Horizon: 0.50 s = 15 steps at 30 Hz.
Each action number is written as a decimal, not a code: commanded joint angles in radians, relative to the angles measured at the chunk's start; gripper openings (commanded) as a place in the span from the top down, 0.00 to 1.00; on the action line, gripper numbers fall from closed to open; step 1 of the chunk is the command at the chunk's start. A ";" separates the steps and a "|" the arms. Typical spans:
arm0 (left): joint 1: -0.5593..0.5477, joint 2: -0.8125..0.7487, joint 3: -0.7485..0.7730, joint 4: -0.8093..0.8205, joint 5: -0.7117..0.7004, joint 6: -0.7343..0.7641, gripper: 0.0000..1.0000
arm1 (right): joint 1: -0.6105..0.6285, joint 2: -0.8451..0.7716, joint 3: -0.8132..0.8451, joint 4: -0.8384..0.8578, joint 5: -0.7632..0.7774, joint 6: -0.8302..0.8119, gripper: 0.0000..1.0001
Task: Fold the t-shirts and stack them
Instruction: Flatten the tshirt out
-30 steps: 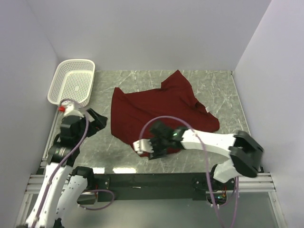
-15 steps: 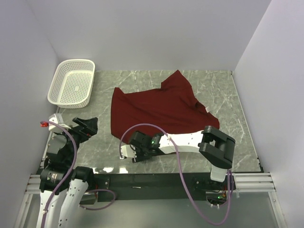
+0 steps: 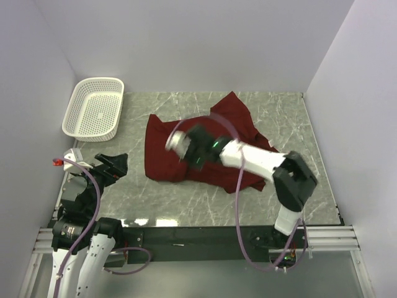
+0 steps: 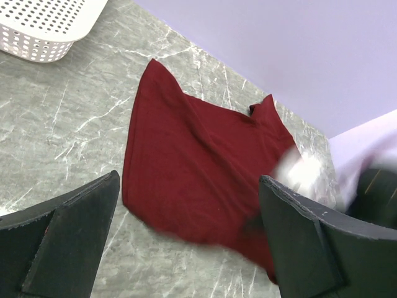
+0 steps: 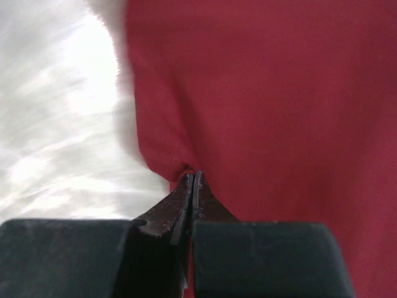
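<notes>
Maroon short-sleeved cotton t-shirt [image 3: 232, 118]: lies spread across the middle of the grey marble table [image 3: 155, 198], well apart from the white plastic mesh basket [image 3: 93, 108] in the far-left corner.
Top view only: shows the whole layout, both arms, and the right gripper [image 3: 181, 144] as a motion-blurred shape over the shirt's left-centre part.
Right wrist view only: shows the grip itself. The right gripper [image 5: 192, 180] has its jaws pressed together on a puckered pinch of the t-shirt [image 5: 279, 112], at the cloth's edge. Pale, blurred table [image 5: 49, 124] lies to the left.
Left wrist view only: shows a low, slanted look along the table [image 4: 68, 124], with the t-shirt [image 4: 198, 167] flat ahead, a corner of the basket [image 4: 43, 25] at upper left, and the right arm as a pale smear at the shirt's right side.
Right arm pose: stretched from its base, forward and leftwards across the shirt.
Left arm pose: folded back at the near-left table edge. The left gripper [image 3: 115, 164] is spread wide and holds nothing, its black fingers [image 4: 62, 236] framing the view.
</notes>
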<state>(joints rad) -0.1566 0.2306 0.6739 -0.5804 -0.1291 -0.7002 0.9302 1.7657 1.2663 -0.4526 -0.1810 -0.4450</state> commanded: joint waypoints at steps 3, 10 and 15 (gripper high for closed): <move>0.000 0.003 -0.007 0.045 0.011 0.011 0.01 | -0.373 -0.048 0.025 0.040 -0.019 0.285 0.91; 0.000 0.010 -0.010 0.048 0.026 0.013 0.01 | -0.438 -0.083 -0.044 0.046 0.051 0.270 0.42; 0.000 0.019 -0.014 0.060 0.057 0.022 0.01 | -0.438 -0.132 -0.004 -0.044 -0.133 0.044 0.41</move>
<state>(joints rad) -0.1566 0.2337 0.6678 -0.5716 -0.1085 -0.6979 0.4934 1.7218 1.2182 -0.4438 -0.1925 -0.2512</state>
